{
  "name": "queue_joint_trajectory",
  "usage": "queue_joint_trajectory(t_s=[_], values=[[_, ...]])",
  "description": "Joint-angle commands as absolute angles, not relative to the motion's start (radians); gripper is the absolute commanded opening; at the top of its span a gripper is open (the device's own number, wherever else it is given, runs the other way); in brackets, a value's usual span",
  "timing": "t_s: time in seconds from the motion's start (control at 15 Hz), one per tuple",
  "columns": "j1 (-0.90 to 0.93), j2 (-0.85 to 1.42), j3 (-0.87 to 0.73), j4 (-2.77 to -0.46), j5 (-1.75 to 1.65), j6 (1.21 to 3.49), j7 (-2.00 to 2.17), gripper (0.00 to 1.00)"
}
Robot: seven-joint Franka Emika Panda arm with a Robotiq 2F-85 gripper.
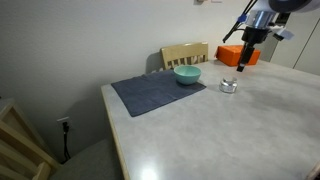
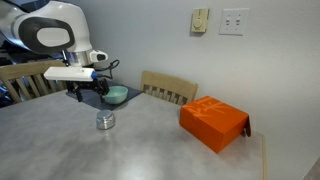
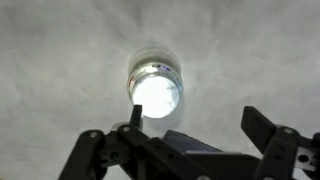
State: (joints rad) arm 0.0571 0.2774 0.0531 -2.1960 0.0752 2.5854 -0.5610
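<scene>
A pale marbled table [image 1: 200, 130] bears a small metal cup [image 3: 156, 88], standing upright near a teal bowl [image 2: 117, 96]. The gripper [image 3: 192, 125] hangs just above the cup, jaws spread wide, holding nothing and not touching it.

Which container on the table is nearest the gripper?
The small shiny metal cup, standing on the bare tabletop just below the open gripper. The teal bowl sits farther off, on the dark mat.
</scene>
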Motion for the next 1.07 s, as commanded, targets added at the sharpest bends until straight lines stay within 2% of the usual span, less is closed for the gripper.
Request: queue_joint_trajectory(t_s=[0.0, 1.0], values=[[0.034, 0.364, 0.066, -2.151, 0.029, 2.654, -0.484, 1.00], [0.030, 0.543, 0.072, -1.974, -0.073, 2.585, -0.310, 1.00]])
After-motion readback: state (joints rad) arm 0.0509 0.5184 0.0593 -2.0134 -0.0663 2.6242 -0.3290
